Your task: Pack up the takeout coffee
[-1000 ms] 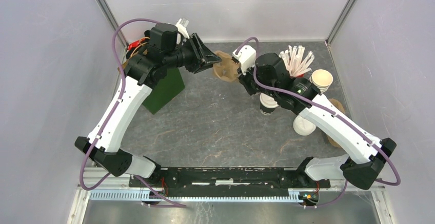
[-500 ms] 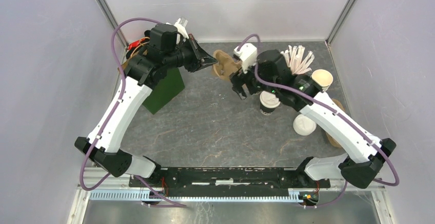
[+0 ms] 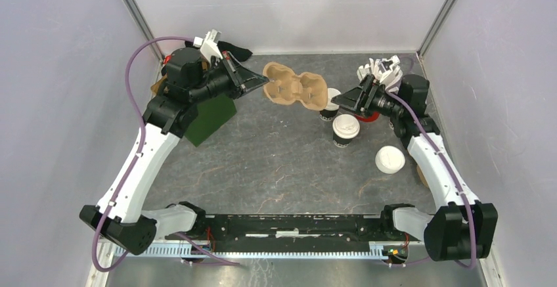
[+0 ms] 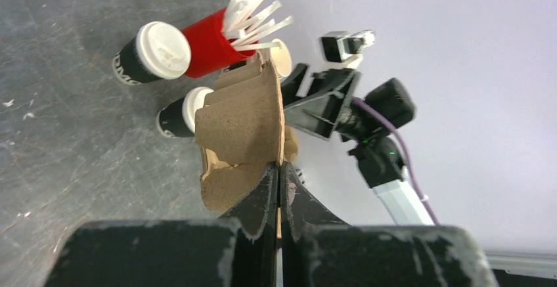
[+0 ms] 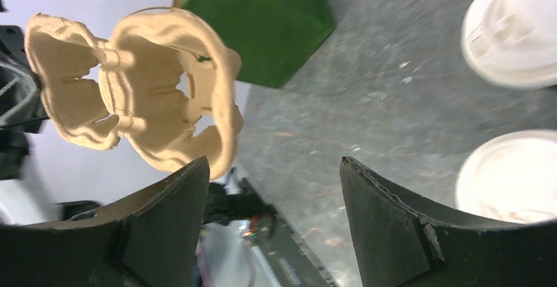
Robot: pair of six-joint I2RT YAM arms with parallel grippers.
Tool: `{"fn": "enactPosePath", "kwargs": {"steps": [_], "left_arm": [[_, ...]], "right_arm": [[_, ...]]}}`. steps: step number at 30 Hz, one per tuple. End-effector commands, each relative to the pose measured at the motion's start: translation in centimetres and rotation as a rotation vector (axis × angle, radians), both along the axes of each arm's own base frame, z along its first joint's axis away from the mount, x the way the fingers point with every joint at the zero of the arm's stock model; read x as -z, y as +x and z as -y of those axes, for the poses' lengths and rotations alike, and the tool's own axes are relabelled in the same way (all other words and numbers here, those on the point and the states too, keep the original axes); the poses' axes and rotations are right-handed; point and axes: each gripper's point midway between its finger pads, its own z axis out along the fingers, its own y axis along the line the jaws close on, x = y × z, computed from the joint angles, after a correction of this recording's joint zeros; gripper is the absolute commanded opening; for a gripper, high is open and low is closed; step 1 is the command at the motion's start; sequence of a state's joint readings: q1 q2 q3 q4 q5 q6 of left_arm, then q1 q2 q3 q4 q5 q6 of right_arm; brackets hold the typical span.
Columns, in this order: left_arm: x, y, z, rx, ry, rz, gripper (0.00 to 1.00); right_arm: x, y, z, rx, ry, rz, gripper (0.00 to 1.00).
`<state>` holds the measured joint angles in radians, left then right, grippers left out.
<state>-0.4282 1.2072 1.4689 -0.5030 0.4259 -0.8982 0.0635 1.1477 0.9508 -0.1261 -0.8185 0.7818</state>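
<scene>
While the loose lid (image 3: 390,159) sits nearest the arm bases, out at 4 o'clock from mid-table, the play is farther up. Next out is the near cup (image 3: 346,129), white lid on, upright on the table. Just past it, at its 11 o'clock, stands the far cup (image 3: 330,103), capped as well. That's the takeout coffee: both cups on the table, neither packed yet.

Right beside the far cup, at its 3 o'clock, hangs the right gripper (image 3: 343,100), fingers spread wide with nothing between them, nose pointing toward 9 o'clock.

Facing it is the carrier (image 3: 295,88), a moulded pulp tray that looks to be held clear of the table. Its long axis runs roughly 10 to 4 o'clock and its right end is just beside the far cup. How level it sits, I can't tell.

At its left end is the left gripper (image 3: 261,86), fingers pinched tight on the carrier's rim.

Here's what it turns on: the cups lie at 4 to 5 o'clock from the carrier's wells, and the free right gripper is much the nearer to them. My read is that the right arm closes its gripper on the carrier's right end. The left must hold that tray steady.

Farthest back, the red cup (image 4: 210,41) of stirrers is out of play.
</scene>
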Motion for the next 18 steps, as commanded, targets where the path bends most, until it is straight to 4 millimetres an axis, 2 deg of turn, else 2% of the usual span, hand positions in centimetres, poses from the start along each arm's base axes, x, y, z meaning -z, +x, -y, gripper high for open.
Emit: {"fn": "enactPosePath", "kwargs": {"steps": [1, 3, 6, 12, 18], "left_arm": [[-3.9, -1.4, 0.1, 0.039, -0.130, 0.077, 0.02], [-4.2, -1.6, 0.0, 0.041, -0.149, 0.077, 0.02], [-4.6, -1.8, 0.1, 0.054, -0.171, 0.078, 0.02], [-5.0, -2.1, 0.1, 0.067, -0.191, 0.081, 0.02], [-4.8, -2.3, 0.2, 0.082, -0.195, 0.077, 0.02]], "right_arm": [[-5.3, -1.7, -1.6, -0.118, 0.209, 0.089, 0.76], [-5.1, -1.7, -1.6, -0.118, 0.216, 0.083, 0.73], [-5.9, -2.2, -1.8, -0.132, 0.291, 0.087, 0.64], [-7.7, -2.4, -1.7, -0.122, 0.388, 0.122, 0.62], [-7.9, -1.8, -1.6, -0.104, 0.396, 0.119, 0.44]]}}
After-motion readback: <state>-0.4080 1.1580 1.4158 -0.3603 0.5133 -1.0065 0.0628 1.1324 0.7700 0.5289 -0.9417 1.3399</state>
